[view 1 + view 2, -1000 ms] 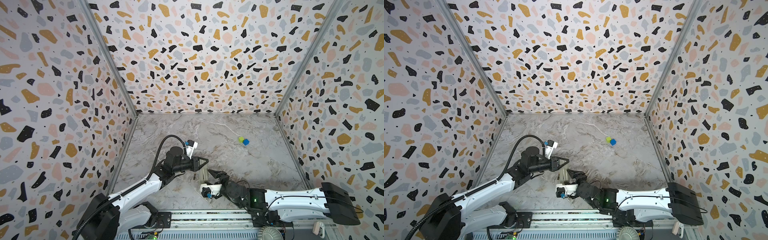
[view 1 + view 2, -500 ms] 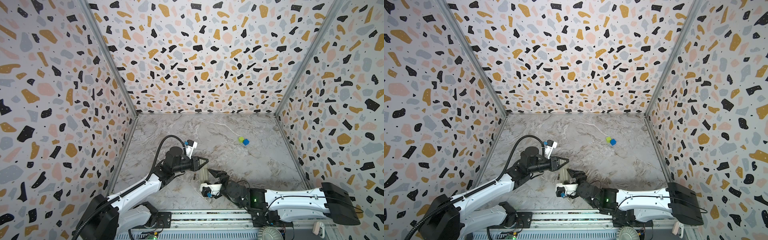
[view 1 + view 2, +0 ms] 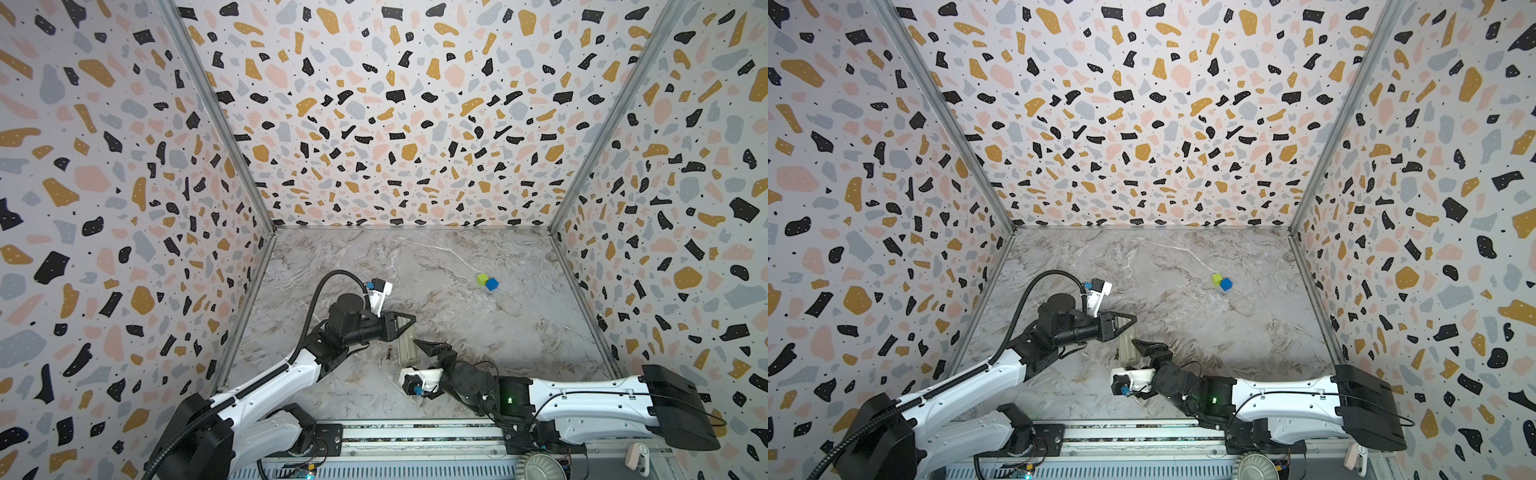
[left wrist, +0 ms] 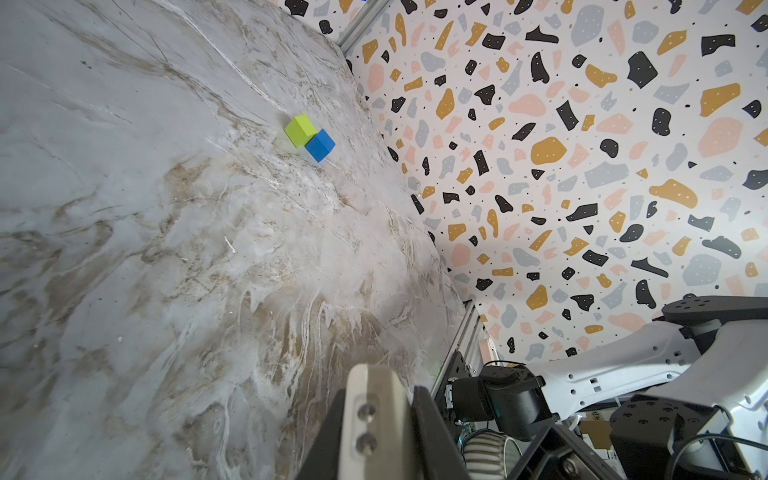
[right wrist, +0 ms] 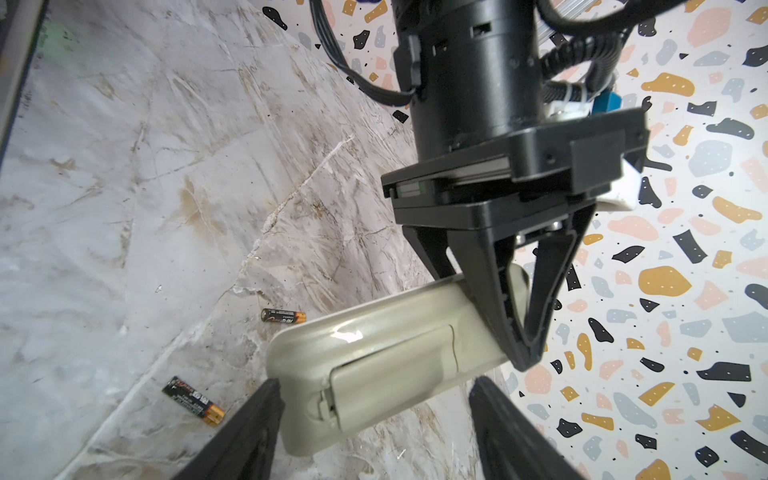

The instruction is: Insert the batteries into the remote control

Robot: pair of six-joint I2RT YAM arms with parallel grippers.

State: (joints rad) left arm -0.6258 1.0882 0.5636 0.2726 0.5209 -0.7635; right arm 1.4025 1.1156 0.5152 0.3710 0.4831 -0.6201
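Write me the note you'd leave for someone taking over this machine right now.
Left gripper: shut on one end of the remote.
Right gripper: open, a finger on either side of the remote's other end, not clamping it.
Remote: pale back showing, battery cover closed.
Batteries: one battery and a second battery lie loose on the table beside the remote.
Done: remote is gripped.
Left: open the cover, fit both batteries, close it.
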